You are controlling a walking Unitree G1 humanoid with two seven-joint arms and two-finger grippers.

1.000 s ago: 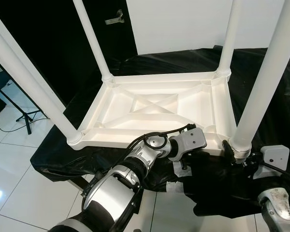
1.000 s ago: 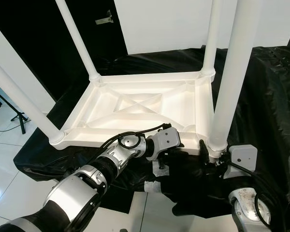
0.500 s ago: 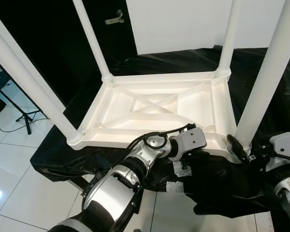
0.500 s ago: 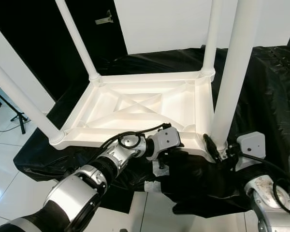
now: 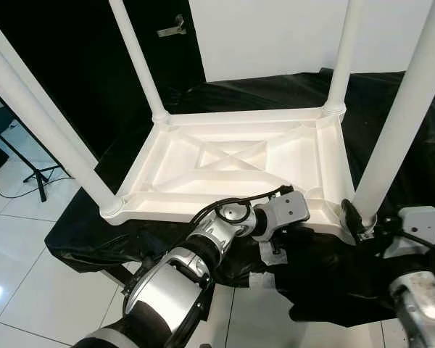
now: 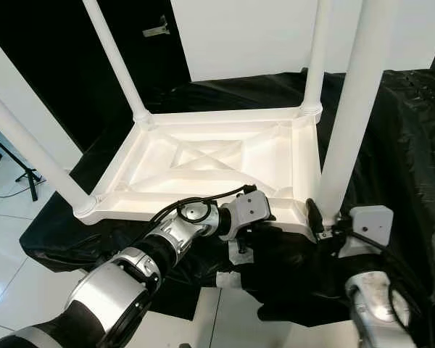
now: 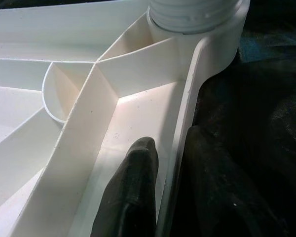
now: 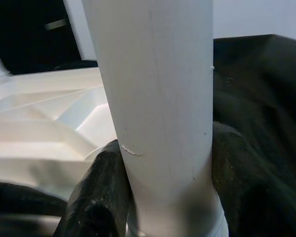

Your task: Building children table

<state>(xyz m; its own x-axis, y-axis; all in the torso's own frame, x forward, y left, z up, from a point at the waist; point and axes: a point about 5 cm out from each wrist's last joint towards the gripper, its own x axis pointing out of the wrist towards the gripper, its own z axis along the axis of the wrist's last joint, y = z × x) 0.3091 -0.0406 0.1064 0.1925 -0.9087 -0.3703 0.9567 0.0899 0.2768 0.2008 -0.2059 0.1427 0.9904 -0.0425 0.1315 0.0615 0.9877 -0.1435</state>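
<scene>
Black sheeting (image 5: 391,109) lies under your upturned white table (image 5: 232,163), four legs standing up. Your left gripper (image 7: 163,197) pinches its near rim, one finger each side. Your right gripper (image 8: 160,197) clamps the near right leg (image 5: 399,123) at its base.

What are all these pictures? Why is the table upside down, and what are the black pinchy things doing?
They come from cameras on a robot with two silver arms. The two wide pictures are its eyes, looking down. The two close-up pictures come from small cameras on its wrists.

The white table top lies upside down on a black cloth so its legs can go in. All four legs point up.

The black pinchy things are the robot's fingers. The left gripper pinches the table's rim, one finger inside and one outside, to hold it. The right gripper hugs the bottom of the near leg, a finger on each side, right where it joins the corner.
</scene>
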